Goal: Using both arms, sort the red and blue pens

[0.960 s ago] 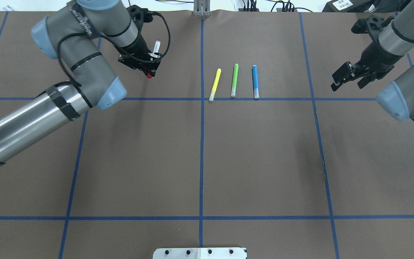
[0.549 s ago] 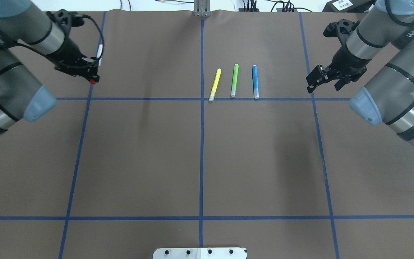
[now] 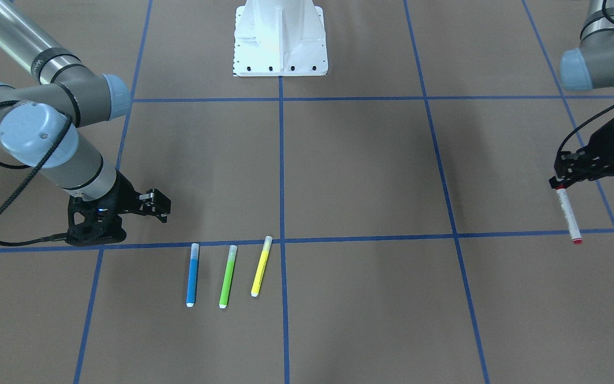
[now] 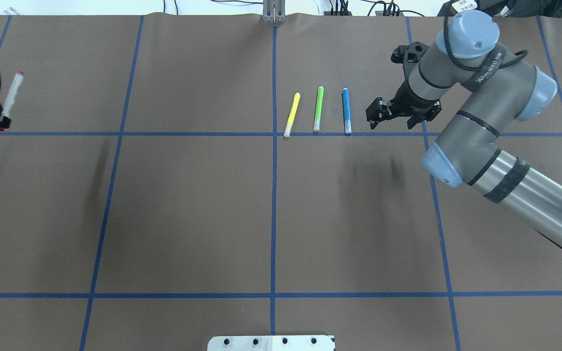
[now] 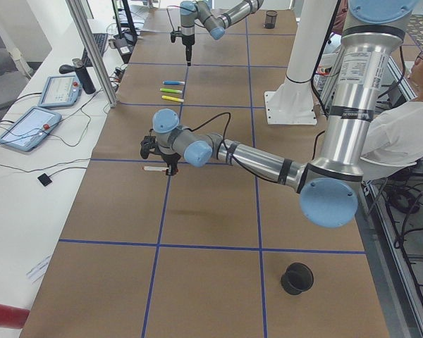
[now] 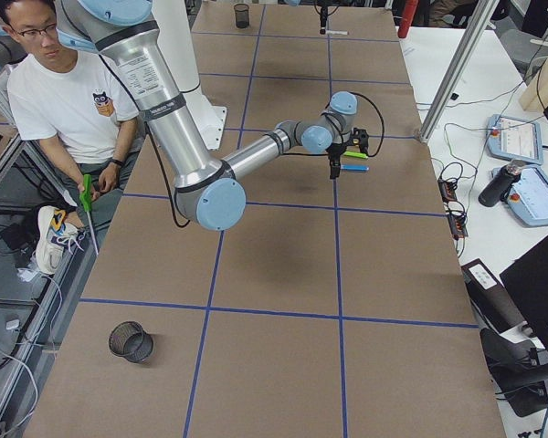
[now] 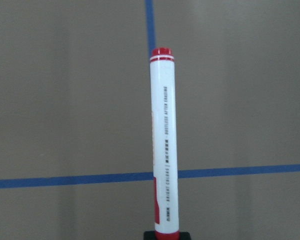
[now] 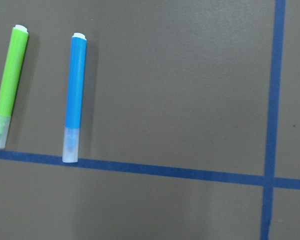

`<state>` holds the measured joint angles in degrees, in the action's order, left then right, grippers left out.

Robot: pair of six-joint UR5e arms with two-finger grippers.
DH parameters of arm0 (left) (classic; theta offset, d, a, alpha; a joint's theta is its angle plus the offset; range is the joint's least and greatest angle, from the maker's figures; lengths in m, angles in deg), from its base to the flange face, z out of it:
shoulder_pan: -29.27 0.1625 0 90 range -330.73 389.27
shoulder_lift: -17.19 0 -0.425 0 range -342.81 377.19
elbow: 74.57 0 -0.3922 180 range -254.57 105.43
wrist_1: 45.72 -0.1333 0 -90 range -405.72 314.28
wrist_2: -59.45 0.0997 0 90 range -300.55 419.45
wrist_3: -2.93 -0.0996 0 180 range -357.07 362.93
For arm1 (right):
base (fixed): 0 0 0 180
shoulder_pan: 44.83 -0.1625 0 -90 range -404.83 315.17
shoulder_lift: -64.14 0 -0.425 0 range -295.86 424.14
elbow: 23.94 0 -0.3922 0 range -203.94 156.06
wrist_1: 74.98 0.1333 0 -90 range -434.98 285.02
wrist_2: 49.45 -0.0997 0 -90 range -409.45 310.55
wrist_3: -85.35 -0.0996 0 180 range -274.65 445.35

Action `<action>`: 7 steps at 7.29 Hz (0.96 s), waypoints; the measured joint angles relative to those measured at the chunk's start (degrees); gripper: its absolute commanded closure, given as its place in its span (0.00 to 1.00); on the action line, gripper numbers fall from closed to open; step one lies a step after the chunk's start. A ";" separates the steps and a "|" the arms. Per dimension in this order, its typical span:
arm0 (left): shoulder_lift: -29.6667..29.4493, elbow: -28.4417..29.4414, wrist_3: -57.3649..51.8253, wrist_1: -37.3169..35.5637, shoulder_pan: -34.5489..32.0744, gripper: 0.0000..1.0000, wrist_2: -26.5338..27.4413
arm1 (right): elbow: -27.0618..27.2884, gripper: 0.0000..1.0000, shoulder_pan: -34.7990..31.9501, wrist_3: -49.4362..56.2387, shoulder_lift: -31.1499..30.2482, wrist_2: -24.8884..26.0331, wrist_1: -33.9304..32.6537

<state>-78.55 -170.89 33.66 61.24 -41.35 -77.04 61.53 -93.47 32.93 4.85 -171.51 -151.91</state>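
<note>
**Halfway There: Red Pen Carried Off, Blue Pen Waiting**

Clamped tight on the red pen (image 4: 11,95) with the left gripper (image 4: 1,119), pinching it near the end closest to the bottom of the overhead view. Way out at the left edge of that view, well apart from the other pens. Pointing up and a little to the right there. Lifted, not touching the brown table (image 4: 188,219). Not let go yet, so probably not quite finished with red.

Now for the blue pen (image 4: 346,109). Lying flat in the upper middle of the overhead view, last on the right in a row of three, beside the green pen (image 4: 318,108) and the yellow pen (image 4: 292,114). Touched by nothing. Clear cap end resting on a blue tape line (image 4: 388,134).

Hanging just to the right of the blue pen with the right gripper (image 4: 391,122). Fingers spread apart, nothing between them. Near, but not over the pen. In the right wrist view, blue pen up in the left part, no fingers showing.

Most likely left to do: put red down on the left side, move the right gripper over blue, pinch it and carry it off to the right. Green and yellow best left alone. About half done, at a guess.
</note>
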 measured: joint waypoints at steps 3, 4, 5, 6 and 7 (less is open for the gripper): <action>6.83 -0.95 -8.55 -1.99 -7.26 1.00 -4.59 | -8.49 0.09 2.69 -3.85 7.27 4.71 2.19; 8.18 -2.35 -11.74 -6.33 -8.55 1.00 -5.10 | -10.03 0.10 3.07 -5.45 8.34 5.21 3.77; 8.80 -4.74 -16.11 -13.66 -9.96 1.00 -5.12 | -11.26 0.16 3.54 -6.73 9.20 6.11 4.85; 9.03 -7.54 -21.83 -22.17 -12.32 1.00 -4.82 | -12.46 0.19 4.09 -7.36 9.89 7.41 5.35; 9.12 -9.98 -27.28 -29.52 -14.75 1.00 -4.47 | -13.27 0.19 4.40 -7.61 10.36 8.27 5.53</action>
<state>-69.43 -180.87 6.39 31.72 -56.10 -81.51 48.26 -89.07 25.32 15.21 -163.24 -146.38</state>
